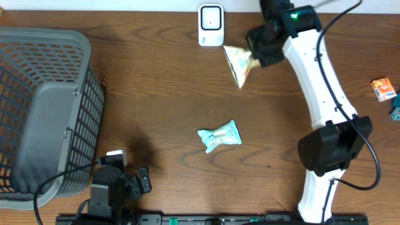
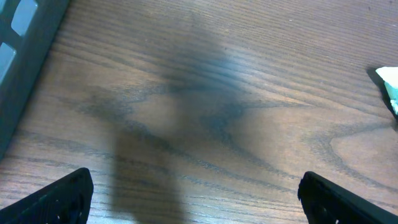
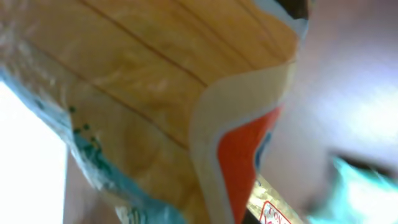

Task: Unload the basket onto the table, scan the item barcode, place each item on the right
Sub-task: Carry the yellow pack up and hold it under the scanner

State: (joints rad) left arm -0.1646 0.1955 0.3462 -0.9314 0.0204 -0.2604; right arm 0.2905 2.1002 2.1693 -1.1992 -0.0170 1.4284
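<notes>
From above, the right gripper (image 1: 257,55) is at the far side of the table (image 1: 156,94), clamped tight on one end of a tan bag (image 1: 239,64). The bag is held off the wood, fanning out leftward from the jaws, and its top corner sits just beside the lower right of the white scanner (image 1: 211,25). Whether bag and scanner touch cannot be told. A pale packet (image 1: 220,137) lies alone near the table's middle, well apart from both arms. A grey basket (image 1: 37,112) fills the left side, and a small orange box (image 1: 382,89) lies at the right edge. The left gripper (image 1: 142,181) sits low at the near edge, beside the basket and holding nothing. In the left wrist view, the left gripper (image 2: 194,183) is spread wide, one dark finger in each bottom corner over bare wood. The basket (image 2: 25,37) wall shows at upper left, and an edge of the packet (image 2: 389,84) at the right border. In the right wrist view, the bag (image 3: 155,93) fills much of the left and middle of the frame, close and blurred, tan with an orange patch. The fingers themselves cannot be made out here.
</notes>
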